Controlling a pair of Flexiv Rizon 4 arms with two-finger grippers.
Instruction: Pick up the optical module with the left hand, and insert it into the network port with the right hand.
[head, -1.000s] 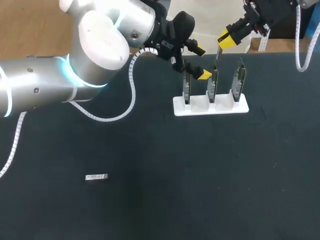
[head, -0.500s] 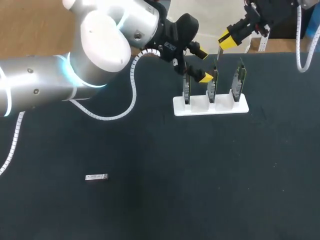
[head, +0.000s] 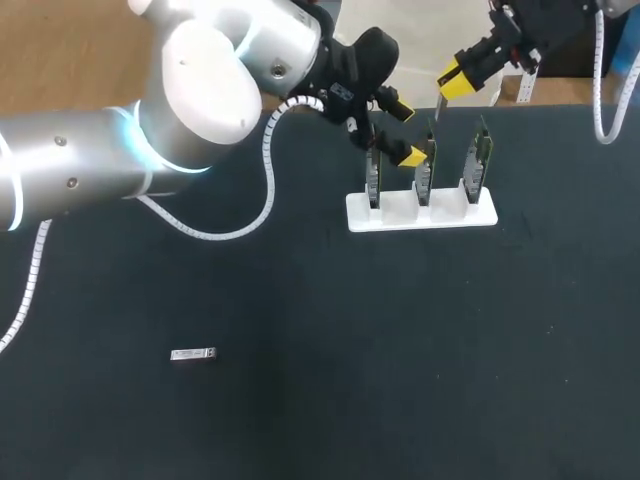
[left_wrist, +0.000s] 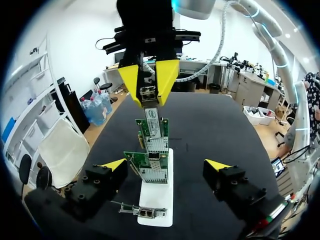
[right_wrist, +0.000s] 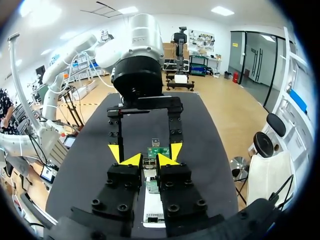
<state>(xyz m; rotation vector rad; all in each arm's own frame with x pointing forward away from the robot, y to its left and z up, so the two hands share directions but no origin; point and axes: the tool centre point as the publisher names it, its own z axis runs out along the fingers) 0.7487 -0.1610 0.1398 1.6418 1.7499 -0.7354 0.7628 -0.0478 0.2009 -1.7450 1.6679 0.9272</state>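
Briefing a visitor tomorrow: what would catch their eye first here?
The huge silver left arm fills the head view's left side, its open left gripper at a white stand of three upright green cards. The right gripper pinches a small optical module above them; a second module lies alone on the dark table.

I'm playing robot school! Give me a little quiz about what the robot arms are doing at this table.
1. True or false: the left pincer is shut.
2. How many green cards stand in the white stand? A two, B three, C five.
3. Fill in: the ___ pincer grips the optical module.
Key: 1 false; 2 B; 3 right pincer.
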